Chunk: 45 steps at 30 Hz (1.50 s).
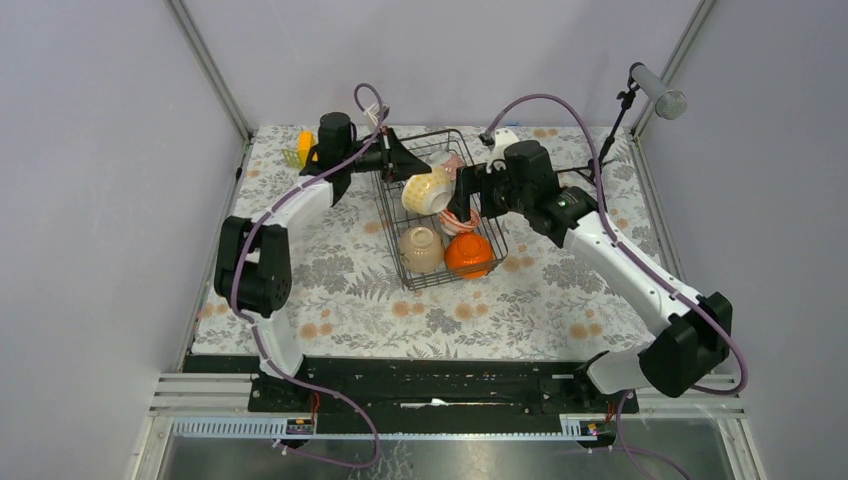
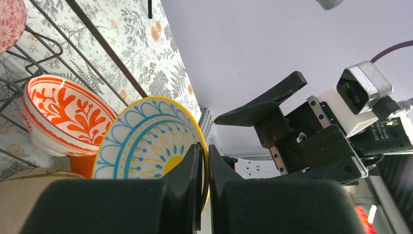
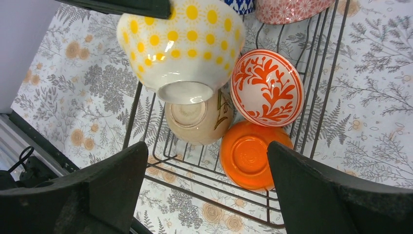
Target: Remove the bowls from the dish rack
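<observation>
The dotted bowl (image 3: 182,44) is cream with yellow dots outside. Inside it has blue and yellow lines and a yellow rim. The leaf bowl (image 3: 267,87) is white with red-orange leaves. The orange bowl (image 3: 248,156) is plain. The beige bowl (image 3: 195,119) has brown strokes. The pink bowl (image 3: 287,9) has little white shapes. The blue bowl (image 3: 242,5) has white marks. The dish rack (image 1: 392,215) is black wire. The table (image 3: 87,83) is white with grey leaves and tan flowers.

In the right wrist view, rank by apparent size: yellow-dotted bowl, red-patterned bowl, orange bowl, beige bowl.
1. yellow-dotted bowl, though it is raised nearer the camera.
2. red-patterned bowl and orange bowl, about alike.
3. beige bowl, partly hidden under the yellow-dotted one, so unsure.
</observation>
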Each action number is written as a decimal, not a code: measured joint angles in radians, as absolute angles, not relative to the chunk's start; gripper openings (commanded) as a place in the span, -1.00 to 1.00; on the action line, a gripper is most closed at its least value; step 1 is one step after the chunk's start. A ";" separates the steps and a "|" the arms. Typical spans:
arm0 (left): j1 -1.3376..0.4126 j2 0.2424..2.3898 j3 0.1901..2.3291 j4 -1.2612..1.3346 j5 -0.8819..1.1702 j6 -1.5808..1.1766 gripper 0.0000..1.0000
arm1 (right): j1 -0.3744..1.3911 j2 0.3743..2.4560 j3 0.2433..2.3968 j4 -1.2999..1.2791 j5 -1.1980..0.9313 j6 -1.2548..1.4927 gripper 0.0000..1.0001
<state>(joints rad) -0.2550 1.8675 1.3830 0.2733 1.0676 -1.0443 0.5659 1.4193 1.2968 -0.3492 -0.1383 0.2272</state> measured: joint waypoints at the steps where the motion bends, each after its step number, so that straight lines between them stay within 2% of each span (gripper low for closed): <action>1: -0.255 1.853 1.385 0.257 1.064 -1.038 -1.00 | 0.566 1.409 1.297 -0.350 -0.136 0.227 0.99; 7: -0.255 1.707 1.476 -0.045 0.978 -0.850 -1.00 | 0.566 1.338 1.285 -0.353 -0.118 0.233 0.99; 12: -0.255 1.533 1.524 -0.294 0.781 -0.675 -1.00 | 0.566 1.291 1.243 -0.353 -0.114 0.245 0.99; 18: -0.257 1.377 1.526 -0.552 0.373 -0.568 -1.00 | 0.566 1.265 1.193 -0.355 -0.107 0.251 0.99; 25: -0.254 1.351 1.462 -0.753 -0.209 -0.582 -1.00 | 0.566 1.214 1.175 -0.360 -0.088 0.250 0.99; 28: -0.253 1.374 1.414 -0.802 -0.408 -0.612 -1.00 | 0.566 1.195 1.168 -0.360 -0.088 0.247 0.99; 34: -0.253 1.532 1.398 -0.806 -0.658 -0.649 -1.00 | 0.566 1.192 1.166 -0.364 -0.089 0.247 0.99; 40: -0.253 1.759 1.451 -0.807 -0.839 -0.665 -1.00 | 0.566 1.179 1.156 -0.377 -0.096 0.252 0.99; 45: -0.250 1.939 1.550 -0.812 -0.913 -0.725 -1.00 | 0.566 1.167 1.152 -0.399 -0.095 0.251 0.99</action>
